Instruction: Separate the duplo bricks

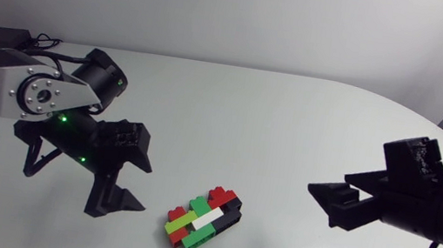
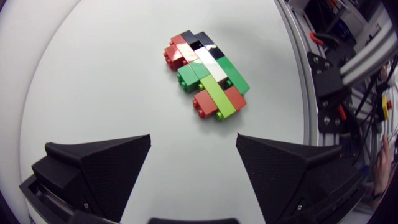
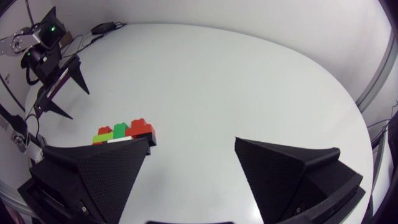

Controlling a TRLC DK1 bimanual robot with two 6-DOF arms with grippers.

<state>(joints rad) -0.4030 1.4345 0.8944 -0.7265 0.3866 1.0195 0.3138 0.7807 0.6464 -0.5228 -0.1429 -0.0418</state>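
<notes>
Bricks [image 1: 204, 220], likely a light, rigid, smooth-sided plastic cluster, lie on the table [image 1: 293, 117] between the left gripper [image 2: 193, 135] and right gripper [image 3: 191, 139], both spread wide and empty; best pinch opposite ends across flat sides.

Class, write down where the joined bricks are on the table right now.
The bricks lie low in the head view, just left of middle, ahead of the left arm's open jaws, apart from the right arm.
</notes>
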